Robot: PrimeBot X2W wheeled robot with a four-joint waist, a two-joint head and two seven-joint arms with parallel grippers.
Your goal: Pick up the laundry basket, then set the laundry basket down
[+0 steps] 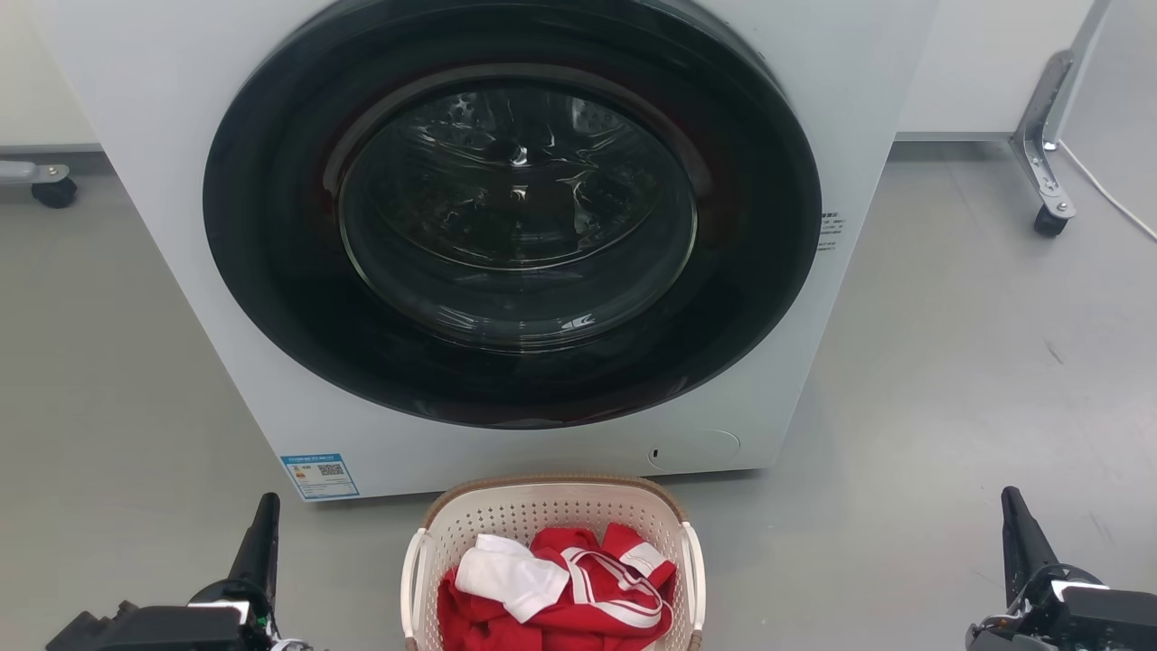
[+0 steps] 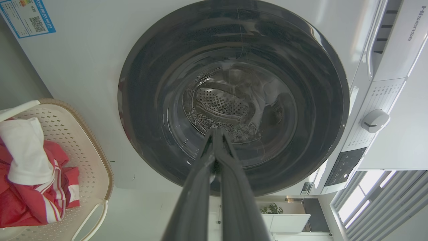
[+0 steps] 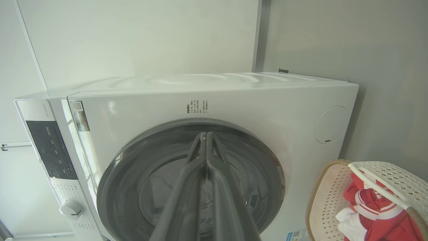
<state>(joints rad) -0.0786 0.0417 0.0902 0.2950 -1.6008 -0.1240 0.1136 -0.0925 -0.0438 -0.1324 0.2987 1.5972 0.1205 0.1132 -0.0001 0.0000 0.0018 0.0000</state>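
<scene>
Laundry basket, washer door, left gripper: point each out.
laundry basket [image 1: 551, 511]: head view, perforated back wall.
washer door [image 1: 517, 212]: head view, middle of the glass.
left gripper [image 2: 216, 133]: left wrist view, midway between the fingertips.

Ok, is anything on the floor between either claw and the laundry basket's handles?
Nothing visible. Bare grey floor lies between the left claw and the cream perforated plastic laundry basket, and between it and the right claw. The white front-loading washer stands behind the basket, outside both paths.
</scene>
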